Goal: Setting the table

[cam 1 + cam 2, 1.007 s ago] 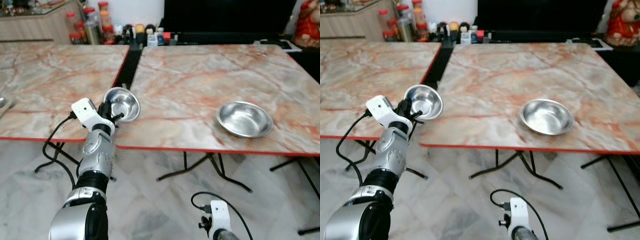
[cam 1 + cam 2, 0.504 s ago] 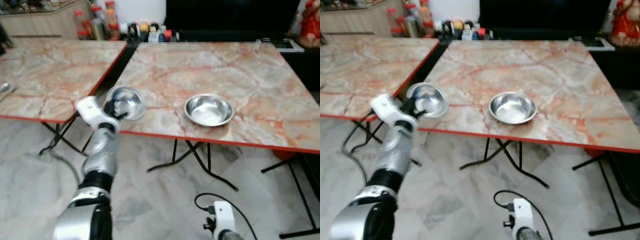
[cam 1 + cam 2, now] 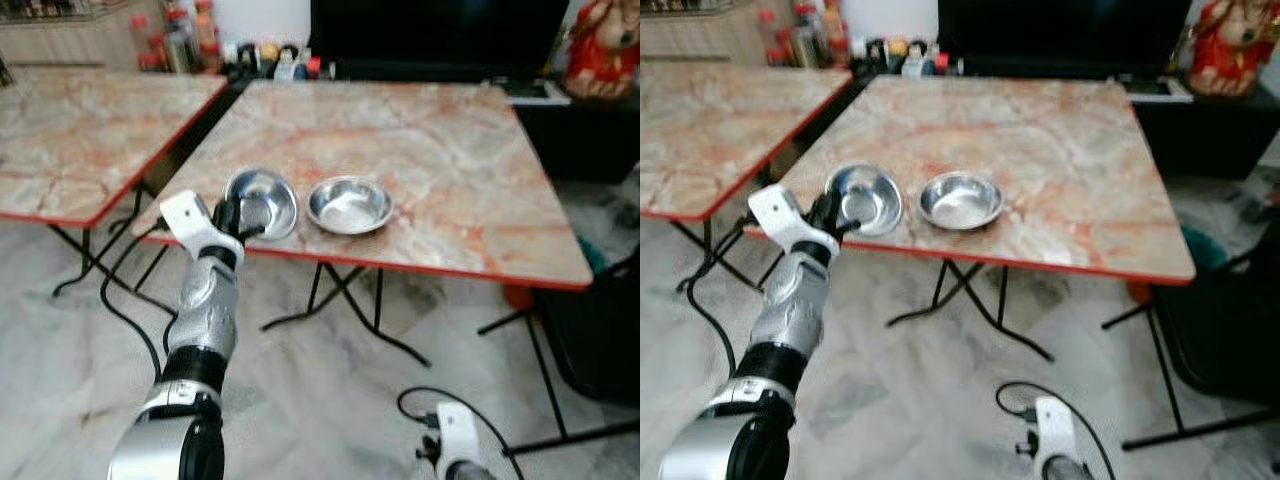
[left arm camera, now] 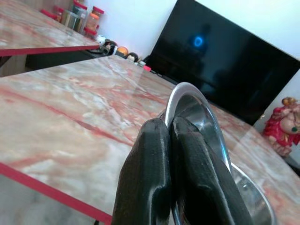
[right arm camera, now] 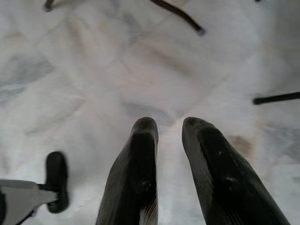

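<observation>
Left gripper jaws clamped on steel bowl rim, partly hiding it, right gripper jaws parted

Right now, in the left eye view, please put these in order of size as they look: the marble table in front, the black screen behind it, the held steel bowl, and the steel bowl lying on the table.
1. Marble table
2. Black screen, partly cut off by the picture's edge
3. The held bowl in the left gripper and the resting bowl look alike; the held one is nearer the camera, so I leave them unranked.

Before me, a marble table, red-edged. One steel bowl rests on it near my side. Second table to my left.
</observation>
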Tool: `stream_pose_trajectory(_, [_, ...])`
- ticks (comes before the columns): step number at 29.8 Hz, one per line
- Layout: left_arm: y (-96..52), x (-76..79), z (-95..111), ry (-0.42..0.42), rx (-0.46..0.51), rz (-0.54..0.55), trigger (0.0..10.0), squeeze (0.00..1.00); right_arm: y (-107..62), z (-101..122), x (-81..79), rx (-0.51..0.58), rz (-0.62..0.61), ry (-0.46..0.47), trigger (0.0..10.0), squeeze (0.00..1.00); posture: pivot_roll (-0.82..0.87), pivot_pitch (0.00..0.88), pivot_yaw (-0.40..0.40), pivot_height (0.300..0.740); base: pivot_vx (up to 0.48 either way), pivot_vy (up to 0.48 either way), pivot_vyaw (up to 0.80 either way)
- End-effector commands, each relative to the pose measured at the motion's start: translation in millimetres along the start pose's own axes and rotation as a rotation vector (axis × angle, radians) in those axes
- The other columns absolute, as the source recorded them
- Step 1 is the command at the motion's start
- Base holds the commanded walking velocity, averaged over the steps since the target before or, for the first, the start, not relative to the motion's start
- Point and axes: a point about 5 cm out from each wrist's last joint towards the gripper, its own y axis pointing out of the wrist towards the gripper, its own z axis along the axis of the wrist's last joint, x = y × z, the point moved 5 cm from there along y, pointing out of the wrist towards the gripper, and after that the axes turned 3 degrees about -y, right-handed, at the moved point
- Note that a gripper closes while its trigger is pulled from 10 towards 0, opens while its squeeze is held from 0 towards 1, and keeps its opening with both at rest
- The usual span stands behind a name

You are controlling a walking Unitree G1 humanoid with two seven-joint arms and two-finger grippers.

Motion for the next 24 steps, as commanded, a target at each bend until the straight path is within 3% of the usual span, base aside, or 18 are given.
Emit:
stream_pose_trajectory(1, [1.7, -4.3, 13.7, 0.019, 0.036, 0.002, 10.0, 0.0, 1.6, 5.5, -9.5, 0.011, 0.019, 0.014, 10.0, 0.0, 0.0, 0.0, 0.003, 0.74, 0.0, 0.0, 0.0])
stream_pose_trajectory(7, [3.5, -2.4, 16.3, 0.032, 0.041, -0.003, 10.0, 0.0, 2.0, 7.0, -10.8, 0.009, 0.024, 0.028, 10.0, 0.0, 0.0, 0.0, -0.001, 0.74, 0.0, 0.0, -0.21])
stream_pose_trajectory(10, [4.1, -2.0, 16.5, 0.031, 0.041, -0.003, 10.0, 0.0, 2.1, 8.4, -10.2, 0.016, 0.021, 0.023, 10.0, 0.0, 0.0, 0.0, -0.001, 0.74, 0.255, 0.0, -0.55])
stream_pose_trajectory(19, [4.4, -3.2, 19.1, 0.035, 0.046, -0.002, 10.0, 0.0, 2.2, 7.5, -11.4, 0.01, 0.022, 0.021, 10.0, 0.0, 0.01, 0.0, 0.001, 0.74, 0.302, 0.0, 0.0])
stream_pose_trajectory(24, [4.4, -3.1, 19.0, 0.038, 0.043, -0.005, 10.0, 0.0, 2.3, 7.2, -13.3, 0.007, 0.027, 0.019, 10.0, 0.0, 0.01, 0.0, 0.003, 0.74, 0.32, 0.0, -0.77])
